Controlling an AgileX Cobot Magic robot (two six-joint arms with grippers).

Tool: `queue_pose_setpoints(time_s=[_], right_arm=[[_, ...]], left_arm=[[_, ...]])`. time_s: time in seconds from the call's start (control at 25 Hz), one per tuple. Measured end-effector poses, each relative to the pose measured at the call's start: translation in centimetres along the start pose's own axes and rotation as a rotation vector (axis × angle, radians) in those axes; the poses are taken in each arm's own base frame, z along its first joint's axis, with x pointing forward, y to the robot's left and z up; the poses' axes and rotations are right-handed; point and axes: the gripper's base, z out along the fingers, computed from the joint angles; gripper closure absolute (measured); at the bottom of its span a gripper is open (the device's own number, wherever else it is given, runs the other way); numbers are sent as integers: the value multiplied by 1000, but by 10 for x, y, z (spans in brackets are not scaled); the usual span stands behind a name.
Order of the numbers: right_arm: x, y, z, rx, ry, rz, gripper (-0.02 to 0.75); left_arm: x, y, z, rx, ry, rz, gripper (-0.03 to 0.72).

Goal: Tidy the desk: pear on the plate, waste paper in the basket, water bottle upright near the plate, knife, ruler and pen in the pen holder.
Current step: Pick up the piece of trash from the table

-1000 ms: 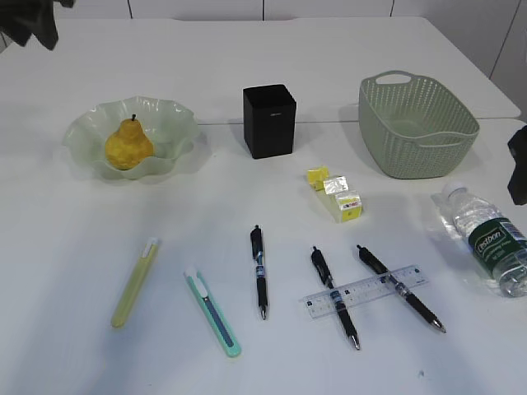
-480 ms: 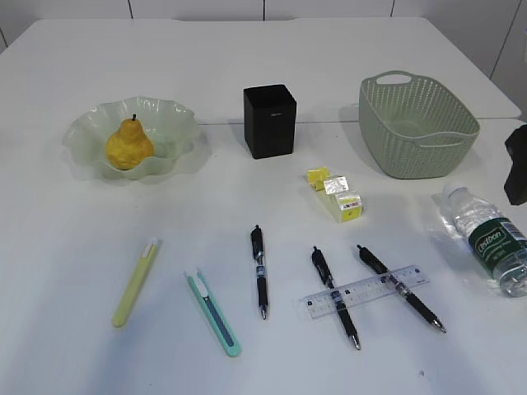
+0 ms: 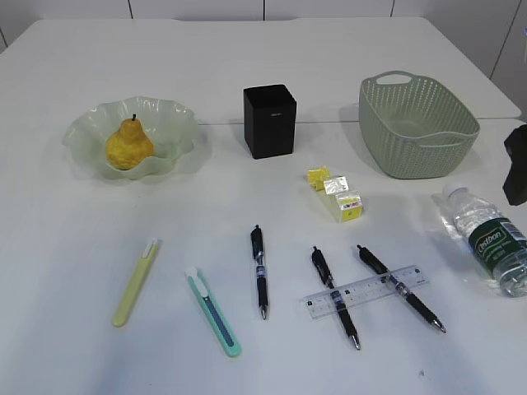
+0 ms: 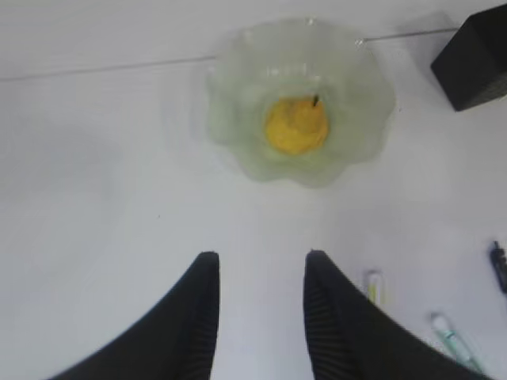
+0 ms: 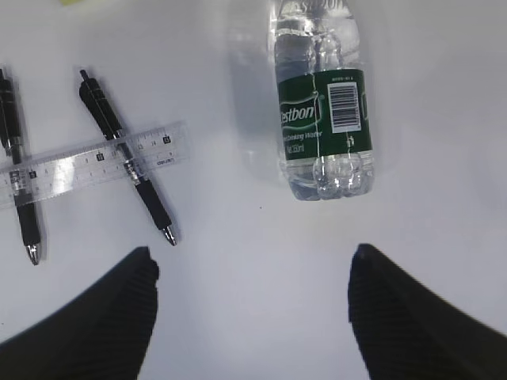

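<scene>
Right wrist view: the right gripper (image 5: 252, 317) hovers empty, jaws spread wide, with the toppled water bottle (image 5: 322, 119) at twelve o'clock. Next, probably: descend, grasp it, stand it near the plate (image 3: 169, 156).

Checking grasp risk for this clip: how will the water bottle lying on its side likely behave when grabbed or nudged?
The water bottle lies on its side and is round, so a nudge would probably roll it. Its clear ribbed plastic looks thin and may dent under squeeze. It appears empty, so likely light for its size.
</scene>
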Motion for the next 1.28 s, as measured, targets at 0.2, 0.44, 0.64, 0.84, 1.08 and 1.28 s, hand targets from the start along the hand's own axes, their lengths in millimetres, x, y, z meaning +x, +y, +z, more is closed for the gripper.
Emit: queue_pose_setpoints(time_s=[0.2, 0.44, 0.64, 0.84, 1.08, 1.28], right_arm=[[0, 0, 0, 0, 0, 0, 181], [0, 0, 0, -2, 0, 1, 181], [0, 1, 0, -14, 1, 8, 181], [0, 2, 0, -19, 2, 10, 181], [1, 2, 0, -20, 9, 11, 181], [3, 2, 0, -20, 29, 11, 181]], left_arm=[[22, 8, 16, -82, 91, 33, 437], [45, 12, 15, -94, 40, 57, 437], [72, 12, 27, -68, -69, 78, 437], [100, 13, 44, -54, -106, 102, 437], [121, 15, 69, -68, -121, 163, 437], [122, 15, 73, -71, -155, 190, 437]])
